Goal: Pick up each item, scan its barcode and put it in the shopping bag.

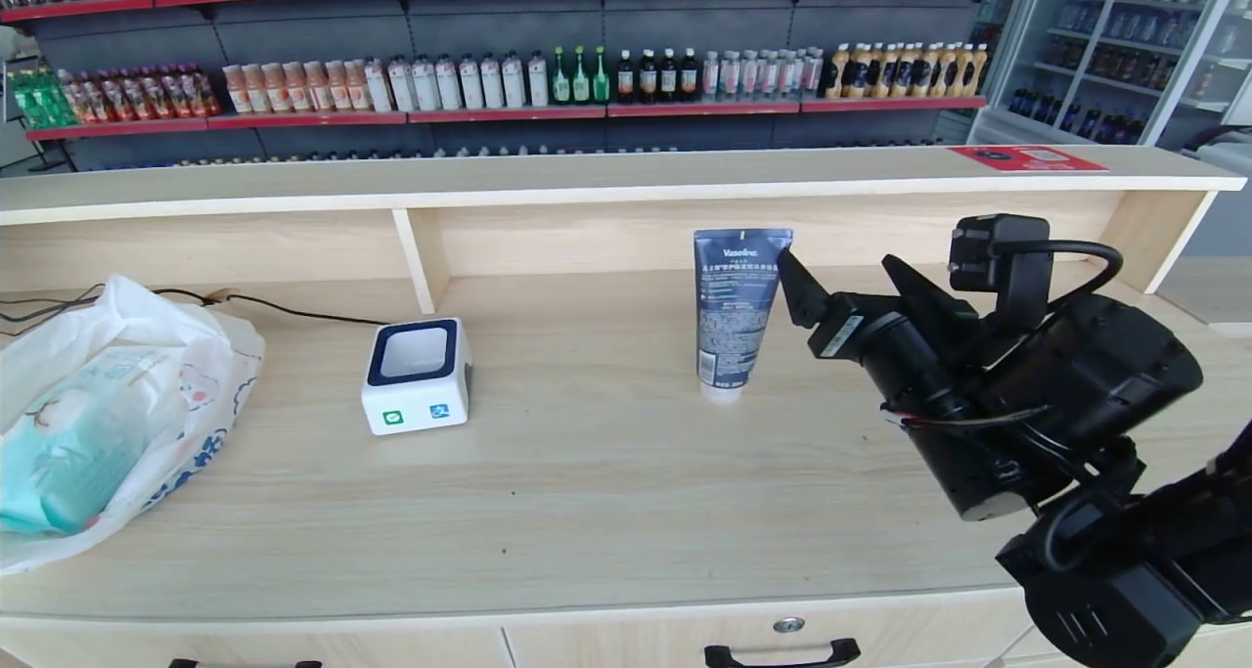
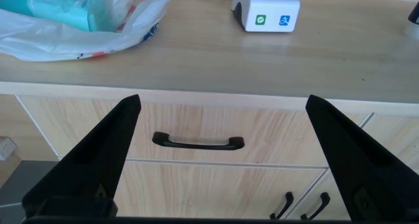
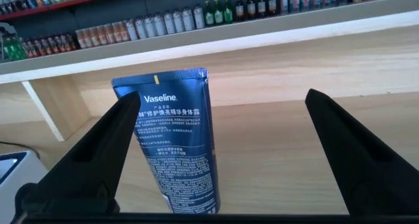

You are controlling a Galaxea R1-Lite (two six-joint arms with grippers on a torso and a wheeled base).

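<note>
A dark blue lotion tube stands cap-down on the wooden counter, right of centre; the right wrist view has it close up. My right gripper hangs open just to the tube's right, fingers apart with nothing between them. Left of the tube sits the white barcode scanner, which the left wrist view catches too. The white shopping bag lies at the counter's left end with a teal packet inside. My left gripper is open below the counter's front edge, facing the drawers.
A black cable runs from the bag area behind the scanner. A raised wooden shelf with an upright divider borders the counter's back. Drawer handles sit under the front edge. Bottle racks stand far behind.
</note>
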